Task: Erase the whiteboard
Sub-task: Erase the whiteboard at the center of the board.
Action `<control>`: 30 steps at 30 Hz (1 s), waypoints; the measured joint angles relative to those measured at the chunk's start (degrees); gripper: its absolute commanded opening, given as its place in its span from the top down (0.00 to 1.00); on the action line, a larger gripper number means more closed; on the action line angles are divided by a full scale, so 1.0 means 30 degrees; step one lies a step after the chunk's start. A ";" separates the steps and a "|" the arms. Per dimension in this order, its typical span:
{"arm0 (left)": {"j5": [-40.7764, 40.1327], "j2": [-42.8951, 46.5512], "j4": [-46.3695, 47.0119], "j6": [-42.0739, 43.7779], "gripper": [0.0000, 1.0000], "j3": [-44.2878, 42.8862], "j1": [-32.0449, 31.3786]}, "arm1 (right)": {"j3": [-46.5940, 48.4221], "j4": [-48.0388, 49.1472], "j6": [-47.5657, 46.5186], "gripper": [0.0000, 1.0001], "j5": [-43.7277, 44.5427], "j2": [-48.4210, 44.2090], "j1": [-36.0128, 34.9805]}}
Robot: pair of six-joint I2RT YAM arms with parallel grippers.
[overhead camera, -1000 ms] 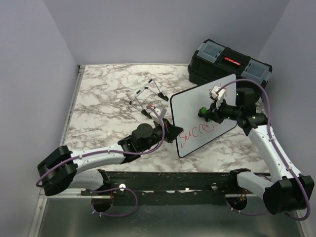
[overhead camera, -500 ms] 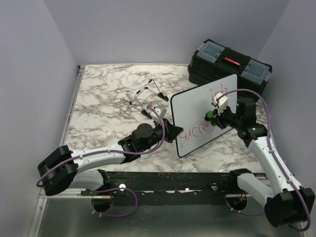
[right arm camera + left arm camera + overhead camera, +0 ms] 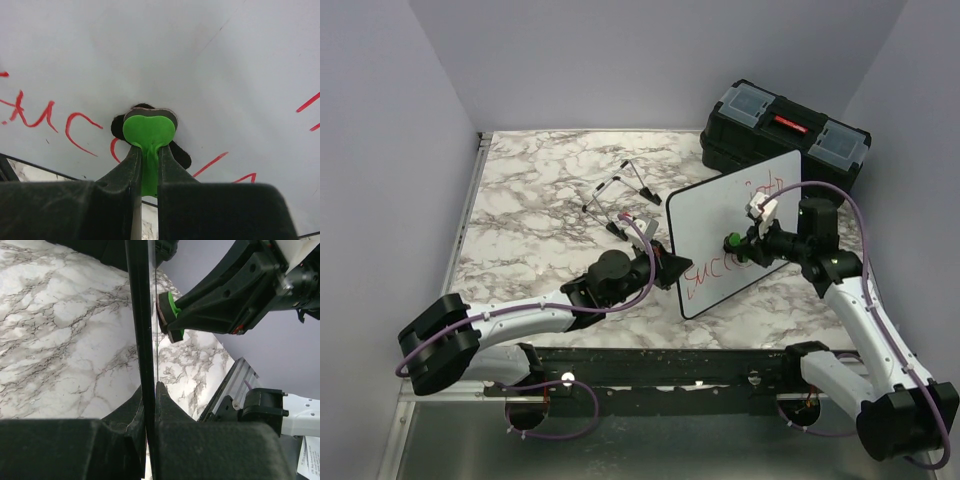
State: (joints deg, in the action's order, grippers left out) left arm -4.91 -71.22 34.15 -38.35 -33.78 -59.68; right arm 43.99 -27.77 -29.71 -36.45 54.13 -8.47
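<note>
The whiteboard stands tilted on edge over the marble table, with red handwriting along its lower part and a few red marks near its top right. My left gripper is shut on the board's lower left rim; the left wrist view shows that black rim edge-on between the jaws of the left gripper. My right gripper is shut on the stem of a green eraser. In the right wrist view the green eraser presses flat on the whiteboard, among red strokes.
A black toolbox with a red latch sits behind the board at the back right. A thin black wire easel stand lies on the marble table left of the board. Grey walls close in the table on three sides.
My right gripper slid the eraser to the right across the board, then back left and a little lower over the writing. The left arm and the board stayed put.
</note>
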 measured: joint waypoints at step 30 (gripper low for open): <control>0.0335 -0.0729 -0.0401 -0.0073 1.00 -0.0736 -0.0022 | 0.3912 0.6178 0.7774 0.99 0.7570 0.2433 -0.1552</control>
State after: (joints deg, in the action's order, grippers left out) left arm -3.90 -73.41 32.95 -38.57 -35.99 -59.75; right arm 55.72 -9.23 -6.39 -13.74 61.43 -13.13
